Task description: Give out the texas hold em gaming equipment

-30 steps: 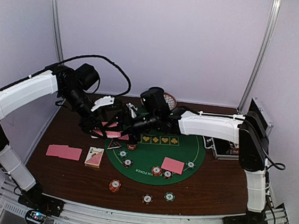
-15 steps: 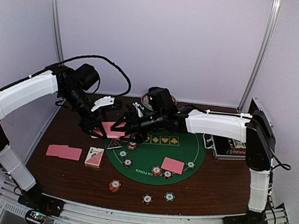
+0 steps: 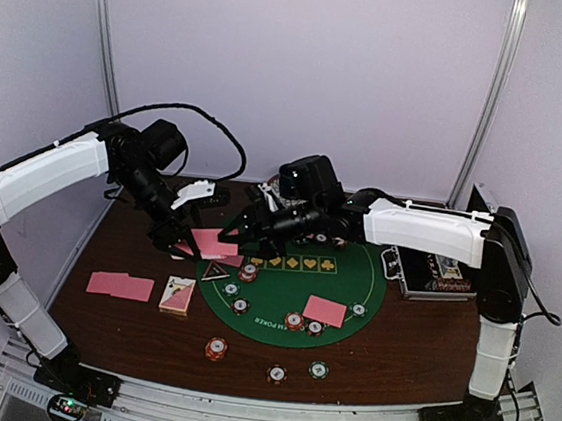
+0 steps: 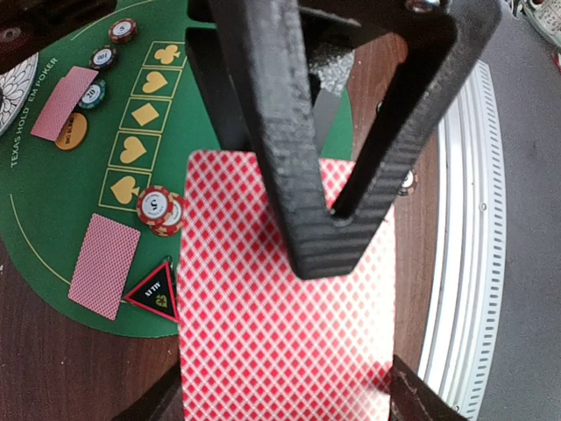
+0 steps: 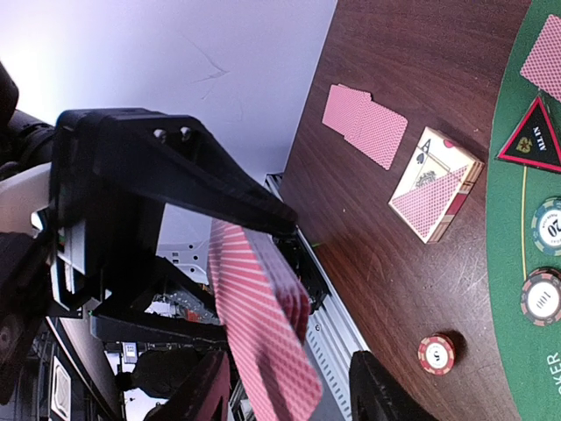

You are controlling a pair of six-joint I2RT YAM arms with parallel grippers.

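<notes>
Two claws meet at one stack of pink-backed cards [image 4: 254, 351], held in the air above the left edge of the green mat [image 3: 272, 295]. The left claw [image 4: 322, 253] is clamped on the stack. The right claw [image 5: 285, 390] is partly open with one finger on each side of the stack, and I cannot tell if it touches.

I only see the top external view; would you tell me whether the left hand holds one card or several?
Observer: Several; the right wrist view shows the left hand pinching a stack of pink-backed cards, edges showing.
Operator: Is the right hand gripping it?
Observer: No, its fingers stand open either side of the stack's end.
Operator: What is printed on the black-red triangle marker?
Observer: ALL IN, legible in the right wrist view.
</notes>
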